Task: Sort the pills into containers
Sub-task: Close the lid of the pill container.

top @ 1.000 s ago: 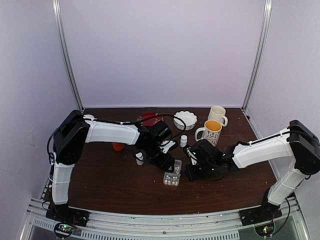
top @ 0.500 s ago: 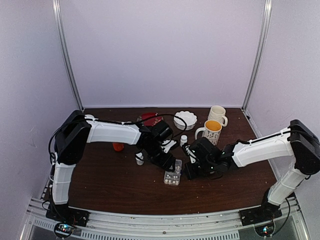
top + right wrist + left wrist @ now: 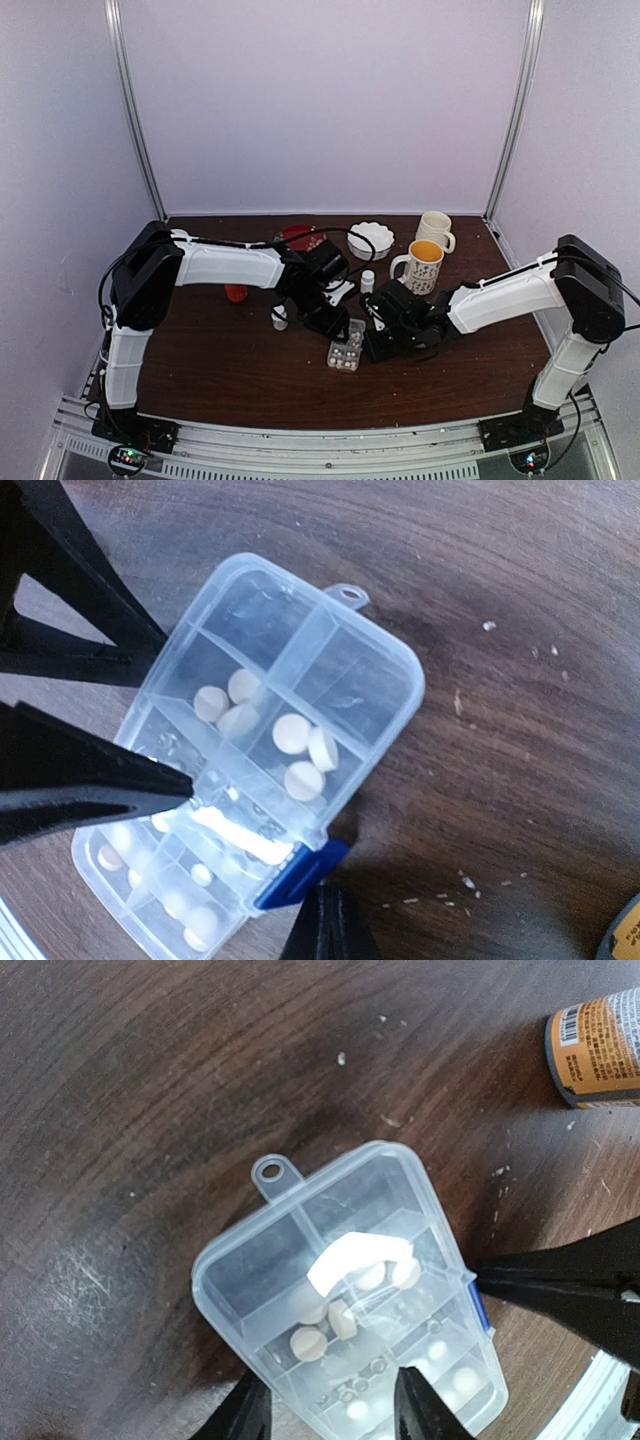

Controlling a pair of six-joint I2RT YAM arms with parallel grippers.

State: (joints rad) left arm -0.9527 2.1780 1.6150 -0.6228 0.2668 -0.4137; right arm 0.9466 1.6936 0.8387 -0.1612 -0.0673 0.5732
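Currently, in the top view, the left arm is reaching from the left of the frame toward the middle of the dark wooden table (image 3: 220,370). A small white bottle (image 3: 280,318) is standing just left of its wrist.

The left gripper (image 3: 333,1388) is hovering over the pill box (image 3: 345,352), which is lying flat just right of centre. Its fingers (image 3: 250,1410) are standing partly spread. In the right wrist view, one finger is sitting at the box's outer long edge and the other is lying over the middle of the box. I cannot tell whether either finger is pressing on the plastic.

The pills (image 3: 290,735) are resting inside the cells. Several are showing in the two middle cells, and more are sitting toward the latch end.

The right gripper (image 3: 325,920) is coming in from the right with its fingers pressed together and nothing between them. Its tip is meeting the box edge at the blue latch (image 3: 300,875).

An orange-labelled bottle (image 3: 600,1048) is standing in the upper right of the left wrist view, well apart from the box. In the top view, a yellow-lined mug (image 3: 425,262) is standing behind the right arm, right of centre.
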